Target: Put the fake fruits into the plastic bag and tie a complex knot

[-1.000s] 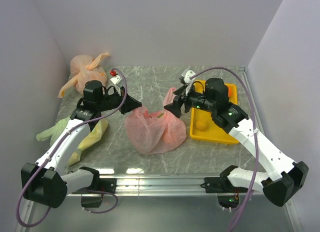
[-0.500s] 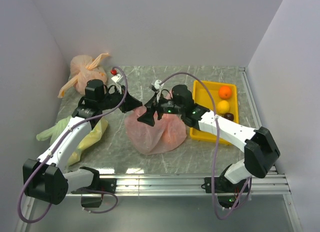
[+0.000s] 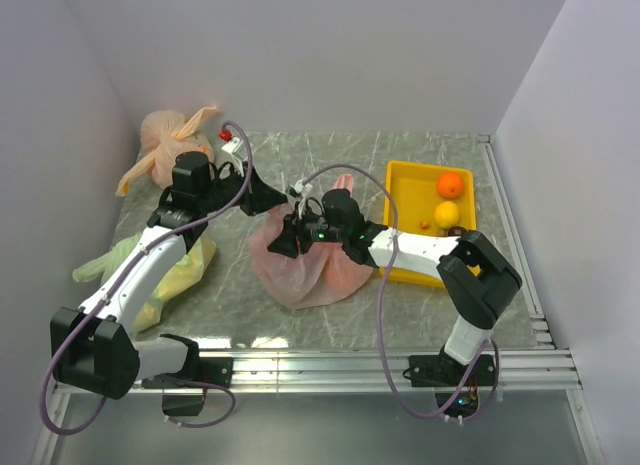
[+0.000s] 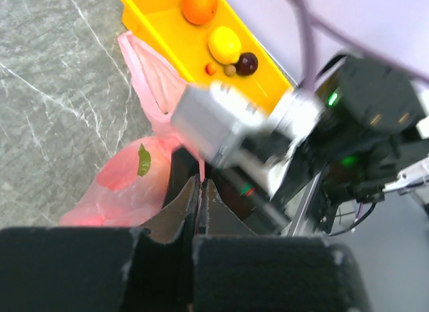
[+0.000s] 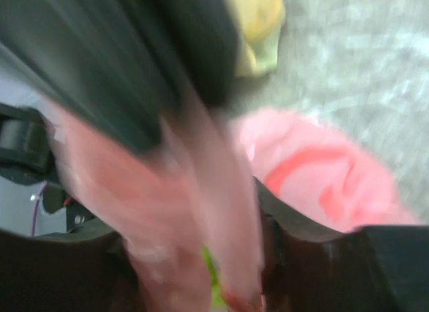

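The pink plastic bag lies mid-table, with a red fruit and a green leaf showing through its film. My left gripper is shut on a thin pink handle strip at the bag's left top. The right gripper reaches across the bag to just below it. In the blurred right wrist view its jaws stand apart, and a pink handle strip hangs between them at the right gripper. Another handle sticks up behind. The knot is out of view. An orange, lemon and plum sit in the yellow tray.
An orange-peach tied bag sits at the back left corner. A yellow-green bag lies under the left arm. A small red item sits on the left gripper. Walls close in the table on the left, back and right.
The right arm swung left from beside the tray across the pink bag to the left gripper, and its jaws have narrowed. The left gripper stayed shut on the strip and shifted slightly back.
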Controlling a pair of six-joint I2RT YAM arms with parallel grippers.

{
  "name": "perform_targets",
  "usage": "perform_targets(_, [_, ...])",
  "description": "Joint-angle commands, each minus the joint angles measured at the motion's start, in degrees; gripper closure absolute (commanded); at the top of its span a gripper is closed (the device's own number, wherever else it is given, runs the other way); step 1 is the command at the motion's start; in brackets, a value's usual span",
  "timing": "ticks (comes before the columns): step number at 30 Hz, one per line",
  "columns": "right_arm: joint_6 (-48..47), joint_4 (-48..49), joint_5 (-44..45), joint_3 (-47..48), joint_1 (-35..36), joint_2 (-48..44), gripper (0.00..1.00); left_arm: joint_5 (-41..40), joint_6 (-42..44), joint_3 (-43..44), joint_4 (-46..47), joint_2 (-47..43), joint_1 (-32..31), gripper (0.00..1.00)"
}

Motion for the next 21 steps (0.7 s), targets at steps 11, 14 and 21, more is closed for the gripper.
perform_targets(11, [0.77, 2.16, -2.68, -4.47, 0.32, 3.65, 1.00, -1.56, -3.56, 2.31, 8.48, 0.83, 6.01, 0.82])
perform_targets(14, [0.42, 1.72, -2.95, -3.51, 0.14, 3.12, 1.00, -0.58, -1.17, 2.75, 5.78, -1.62, 7.42, 0.31])
perform_targets(21, [1.30, 0.67, -4.26, -1.83, 0.23, 1.98, 1.00, -13.92, -1.87, 0.29, -8.00, -12.26, 13.22, 0.01])
